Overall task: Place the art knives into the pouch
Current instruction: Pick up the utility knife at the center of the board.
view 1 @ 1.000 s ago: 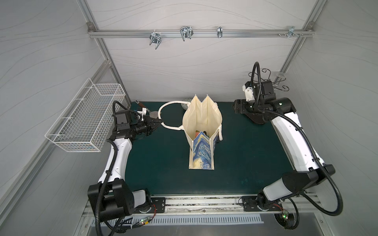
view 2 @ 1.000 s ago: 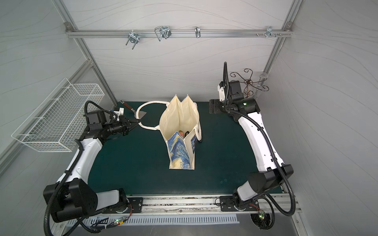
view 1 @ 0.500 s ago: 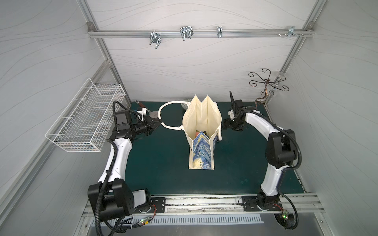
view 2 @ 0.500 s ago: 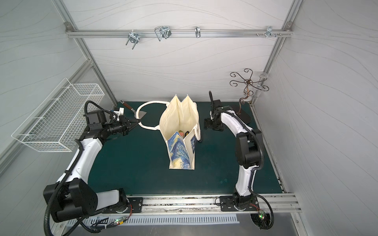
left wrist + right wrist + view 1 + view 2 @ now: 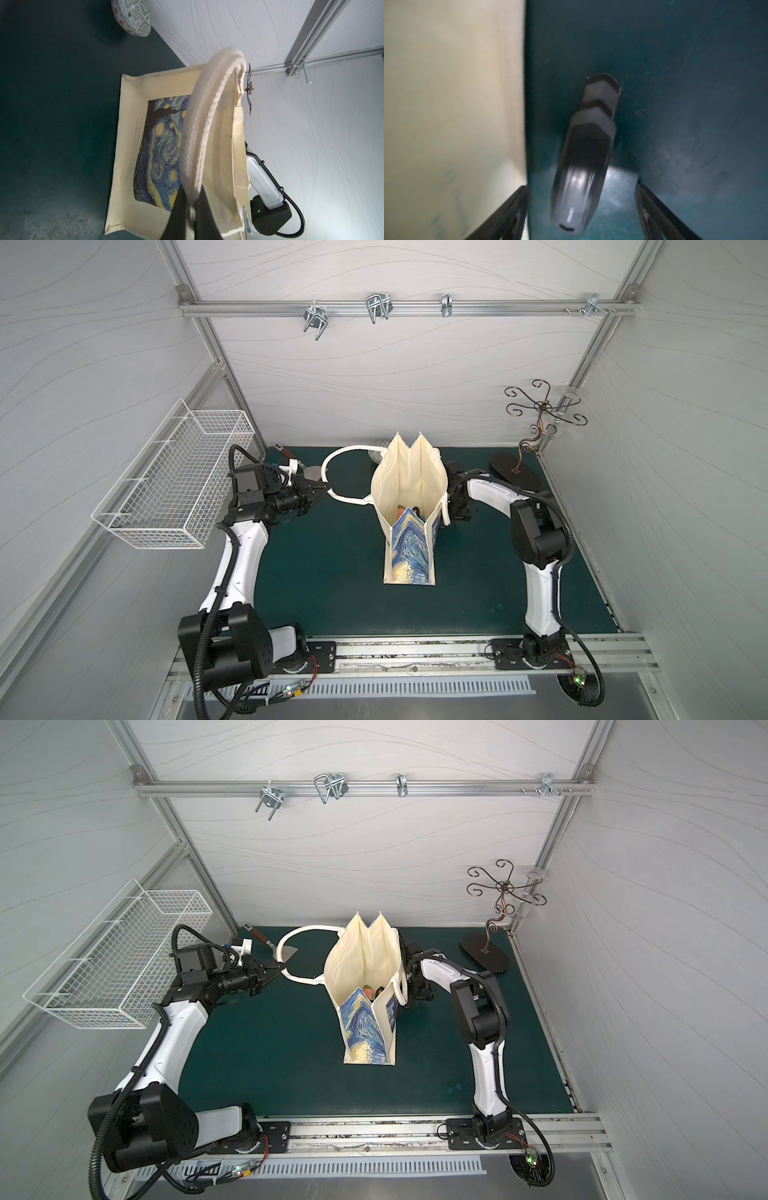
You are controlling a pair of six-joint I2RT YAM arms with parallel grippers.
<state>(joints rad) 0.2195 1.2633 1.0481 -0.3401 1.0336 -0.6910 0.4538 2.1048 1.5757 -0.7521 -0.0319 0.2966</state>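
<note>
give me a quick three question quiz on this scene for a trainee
1. True or false: the left end effector is shut on the handle of the pouch.
2. Where is the art knife? A inside the pouch; B on the mat beside the pouch; C held by the left end effector.
3. Fill in: the right end effector is ____, with a finger on either side of the art knife.

Key: 1 true; 2 B; 3 open.

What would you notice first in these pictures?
The cream bag painted with a swirly blue night sky, standing open in the middle of the green mat. The left gripper pinches its rope handle; the right gripper hangs open over a grey knife beside the bag.
</note>
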